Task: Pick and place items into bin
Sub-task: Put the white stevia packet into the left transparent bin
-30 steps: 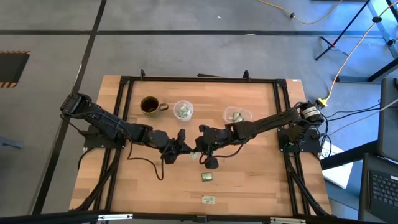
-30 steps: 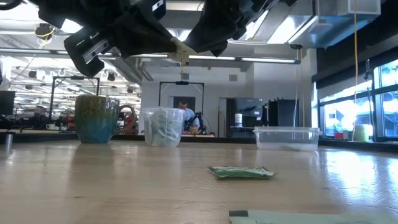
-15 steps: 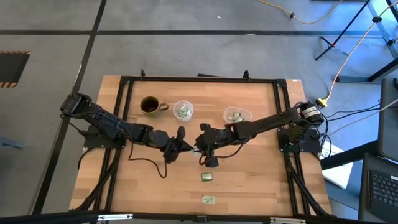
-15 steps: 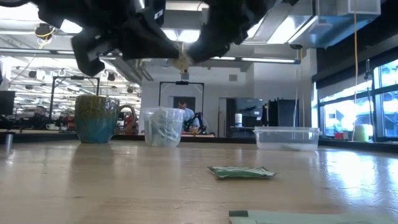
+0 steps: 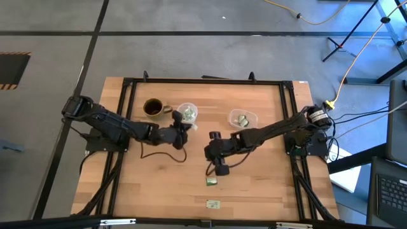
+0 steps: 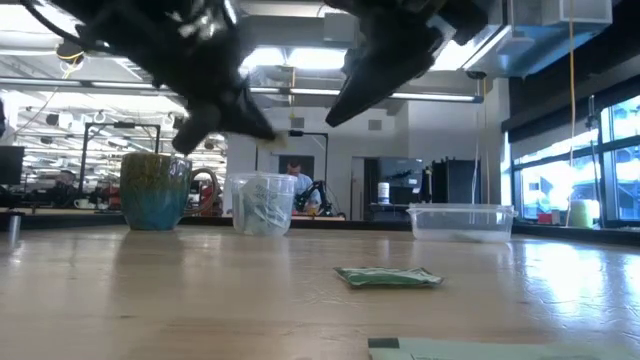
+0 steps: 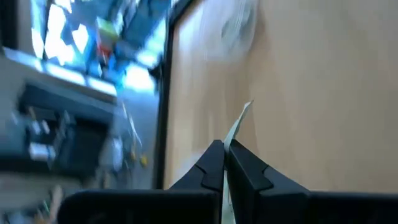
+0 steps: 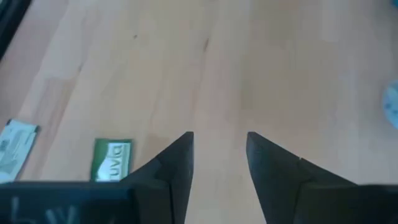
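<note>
— Since a second ago: swung away from mid-counter toward the clear plastic cup [image 5: 187, 112], the left pincer [image 5: 179, 119]; dipped slightly and opened, the right pincer [image 5: 219, 169].

— Gripping anything?

— Left: pinching shut on a thin pale wrapped packet [image 7: 237, 126]. Right: standing open, holding nothing, hovering over the wooden counter [image 5: 254, 184].

— Remaining packets?

— Lying flat on the counter: a green packet [image 8: 112, 158], a paler green-and-white packet [image 8: 13, 149] beside it.

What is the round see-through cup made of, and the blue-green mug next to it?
The round see-through cup looks like thin clear plastic: packets show through its wall. The blue-green mug seems glazed ceramic, since its surface is shiny and mottled, though that is a guess.
</note>
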{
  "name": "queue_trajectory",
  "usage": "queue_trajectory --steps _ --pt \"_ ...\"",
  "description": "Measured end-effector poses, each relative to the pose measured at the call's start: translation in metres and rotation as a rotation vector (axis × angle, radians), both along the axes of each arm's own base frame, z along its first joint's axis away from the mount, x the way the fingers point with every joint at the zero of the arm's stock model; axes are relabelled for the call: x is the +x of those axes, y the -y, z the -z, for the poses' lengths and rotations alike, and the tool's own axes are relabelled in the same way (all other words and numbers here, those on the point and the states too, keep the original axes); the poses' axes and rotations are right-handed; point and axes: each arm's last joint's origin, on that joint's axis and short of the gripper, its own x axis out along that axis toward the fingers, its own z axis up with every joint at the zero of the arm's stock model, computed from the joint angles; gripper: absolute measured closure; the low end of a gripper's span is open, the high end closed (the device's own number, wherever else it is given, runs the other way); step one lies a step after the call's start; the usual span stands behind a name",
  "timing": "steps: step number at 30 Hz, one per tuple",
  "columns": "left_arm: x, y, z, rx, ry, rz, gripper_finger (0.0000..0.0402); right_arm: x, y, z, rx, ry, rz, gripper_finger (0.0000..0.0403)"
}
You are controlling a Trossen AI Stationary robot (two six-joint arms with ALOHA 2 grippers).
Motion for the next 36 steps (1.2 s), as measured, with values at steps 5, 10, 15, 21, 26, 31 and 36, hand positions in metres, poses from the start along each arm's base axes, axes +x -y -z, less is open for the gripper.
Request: queue_trajectory --steps 5,10,15,21,26,31,36 --pt "-0.006 -0.026 0.010 -0.108 -0.044 -0.169 0.0396 -0.001 -0.013 0.008 -0.024 -0.017 -0.020 0.0252" --pt "-0.010 -0.041 0.014 -0.127 -0.069 -0.249 0.0396 0.002 -0.022 0.019 -0.011 -0.035 -0.010 0.0252" --pt "-0.009 -0.049 0.013 -0.117 -0.062 -0.271 0.0396 0.006 -0.028 0.040 0.005 -0.080 0.016 0.0252" --pt "-0.009 -0.055 0.015 -0.204 -0.076 -0.225 0.0394 0.008 -0.033 0.064 -0.004 -0.151 0.023 0.0252" --pt "-0.010 -0.059 0.015 -0.225 -0.066 -0.244 0.0373 0.006 -0.033 0.068 0.004 -0.177 0.034 0.0252" --pt "-0.010 -0.059 0.015 -0.227 -0.065 -0.242 0.0346 0.003 -0.043 0.068 0.064 -0.202 -0.013 0.0252" --pt "-0.009 -0.059 0.015 -0.227 -0.064 -0.242 0.0339 -0.003 -0.056 0.068 0.065 -0.212 -0.061 0.0252"
